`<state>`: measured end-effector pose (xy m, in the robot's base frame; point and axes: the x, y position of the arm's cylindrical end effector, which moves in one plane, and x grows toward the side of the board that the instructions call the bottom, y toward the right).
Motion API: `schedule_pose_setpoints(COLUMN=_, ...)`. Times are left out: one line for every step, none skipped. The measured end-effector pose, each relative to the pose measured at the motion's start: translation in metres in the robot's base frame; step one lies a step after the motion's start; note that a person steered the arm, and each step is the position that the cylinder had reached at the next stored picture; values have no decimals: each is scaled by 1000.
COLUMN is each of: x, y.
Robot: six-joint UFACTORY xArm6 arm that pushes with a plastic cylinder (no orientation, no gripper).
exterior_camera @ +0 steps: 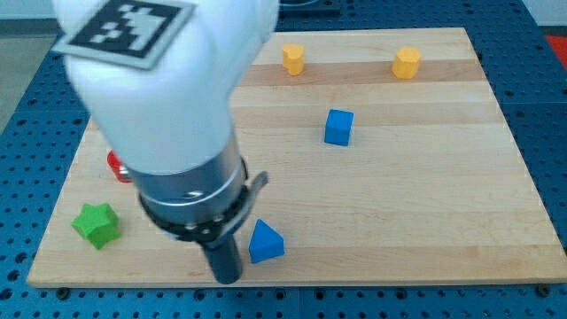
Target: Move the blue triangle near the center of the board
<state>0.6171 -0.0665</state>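
The blue triangle (265,242) lies near the bottom edge of the wooden board (425,204), left of the middle. My tip (229,278) is at the end of the dark rod, just to the left of the blue triangle and slightly below it, close to it or touching it. The large white arm body covers the upper left of the view and hides part of the board.
A blue cube (338,127) sits above the centre. Two yellow blocks (293,58) (407,63) are near the top edge. A green star-shaped block (96,224) is at the bottom left. A red block (117,166) is partly hidden behind the arm.
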Motion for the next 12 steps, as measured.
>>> schedule_pose_setpoints(x=-2, y=29)
schedule_pose_setpoints(x=-6, y=55)
schedule_pose_setpoints(x=-14, y=64)
schedule_pose_setpoints(x=-25, y=59)
schedule_pose_setpoints(x=-40, y=59)
schedule_pose_setpoints(x=-50, y=55)
schedule_pose_setpoints(x=-49, y=24)
schedule_pose_setpoints(x=-71, y=34)
schedule_pose_setpoints(x=-92, y=39)
schedule_pose_setpoints(x=-97, y=66)
schedule_pose_setpoints(x=-97, y=93)
schedule_pose_setpoints(x=-97, y=87)
